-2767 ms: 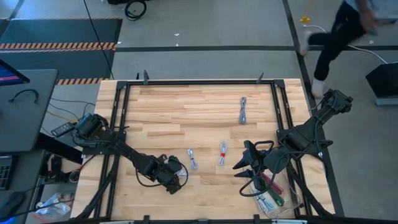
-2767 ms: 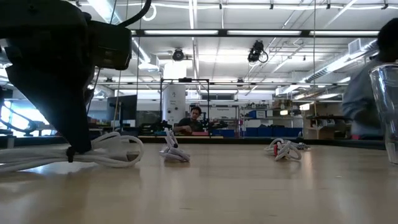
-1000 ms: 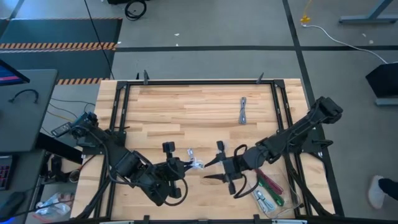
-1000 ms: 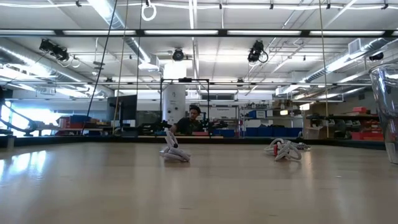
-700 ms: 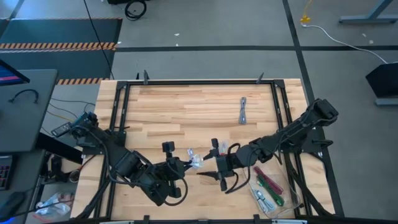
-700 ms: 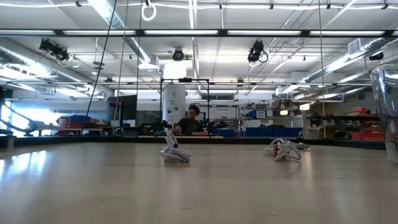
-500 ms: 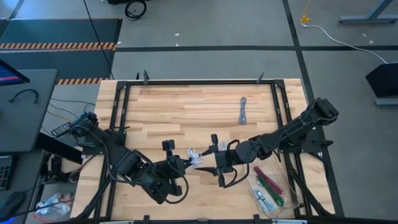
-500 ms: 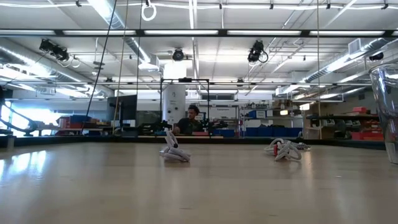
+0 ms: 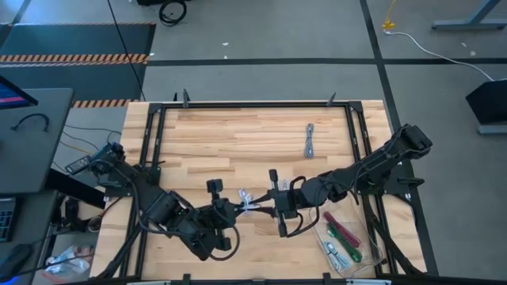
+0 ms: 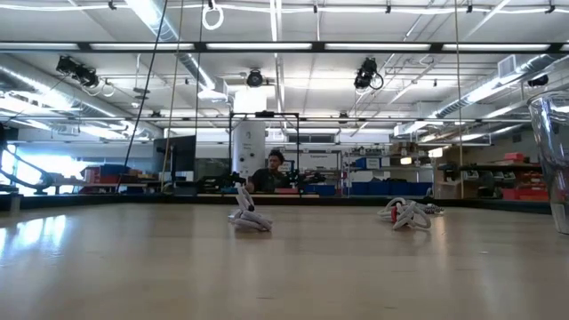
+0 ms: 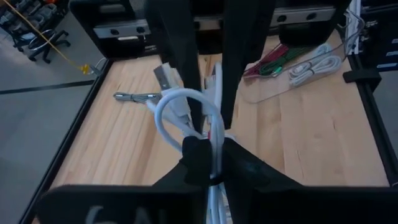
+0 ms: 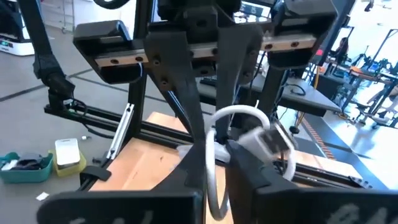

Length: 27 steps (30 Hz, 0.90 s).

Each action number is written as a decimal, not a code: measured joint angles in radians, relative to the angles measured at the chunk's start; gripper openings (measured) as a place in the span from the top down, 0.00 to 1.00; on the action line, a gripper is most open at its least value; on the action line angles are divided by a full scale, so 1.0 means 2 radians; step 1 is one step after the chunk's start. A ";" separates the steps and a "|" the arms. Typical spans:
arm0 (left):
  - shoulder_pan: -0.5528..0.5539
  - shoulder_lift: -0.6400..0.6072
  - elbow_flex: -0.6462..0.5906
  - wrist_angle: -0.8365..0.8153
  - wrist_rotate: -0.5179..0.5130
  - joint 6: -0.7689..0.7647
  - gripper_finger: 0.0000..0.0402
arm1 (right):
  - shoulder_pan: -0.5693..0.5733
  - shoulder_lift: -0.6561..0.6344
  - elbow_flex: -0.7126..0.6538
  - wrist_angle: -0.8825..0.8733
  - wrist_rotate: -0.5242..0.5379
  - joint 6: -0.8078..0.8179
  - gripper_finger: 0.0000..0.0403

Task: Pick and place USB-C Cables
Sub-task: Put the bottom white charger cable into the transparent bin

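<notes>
A white USB-C cable bundle [image 9: 249, 198] hangs in the air above the table's near middle, between my two grippers. My left gripper [image 9: 236, 207] comes at it from the table's left and is shut on it. My right gripper [image 9: 266, 199] comes from the right and is shut on the same bundle. The bundle's loop [image 11: 186, 109] and a plug [image 12: 267, 140] stick out past the fingers. A grey cable [image 9: 309, 141] lies flat on the far part of the table. Two more bundles [image 10: 249, 218] [image 10: 404, 213] lie on the wood in the low view. My left gripper pinches the bundle's near end [image 11: 214, 167] between its two fingers, slanting down from the table's left. The loop reaches out beyond the fingertips, clear of the table. My right gripper pinches the white loop [image 12: 214, 180] between its two fingers, about level, from the table's right. Its fingers [image 11: 186, 68] meet the bundle just beyond my left fingertips. The bundle is lifted clear.
A clear tray [image 9: 360, 265] at the near right corner holds green, red and grey cables [image 11: 292, 62]; its wall [image 10: 551, 160] shows at the right of the low view. A black frame [image 9: 253, 103] runs around the table. A person sits far behind.
My right gripper has gone toward the table's left, up to the bundle in my left gripper. Its wide-open fingers have shut on the white loop. The bundle has been lifted from the table by my left gripper.
</notes>
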<state>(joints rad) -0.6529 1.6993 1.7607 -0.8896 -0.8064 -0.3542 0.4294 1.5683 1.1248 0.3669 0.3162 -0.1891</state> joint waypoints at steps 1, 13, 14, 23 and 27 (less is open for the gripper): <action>0.000 0.000 0.000 0.000 0.001 0.000 0.88 | 0.000 0.000 0.000 0.000 0.001 -0.003 0.92; -0.002 0.001 0.000 0.079 0.051 0.080 0.76 | -0.023 -0.006 0.001 -0.045 0.105 -0.023 0.92; -0.002 0.001 -0.001 0.082 0.055 0.087 0.75 | -0.027 -0.006 0.001 -0.050 0.105 -0.022 0.92; -0.001 0.001 0.000 0.001 0.056 0.013 0.66 | -0.033 -0.092 0.000 -0.329 0.118 0.126 0.92; 0.005 0.001 0.000 -0.041 0.055 -0.030 0.66 | -0.026 -0.153 0.000 -0.528 0.052 0.296 0.92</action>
<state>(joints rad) -0.6420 1.7008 1.7599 -0.9708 -0.6955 -0.4140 0.3764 1.2618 1.1255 -0.6883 0.4202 0.4035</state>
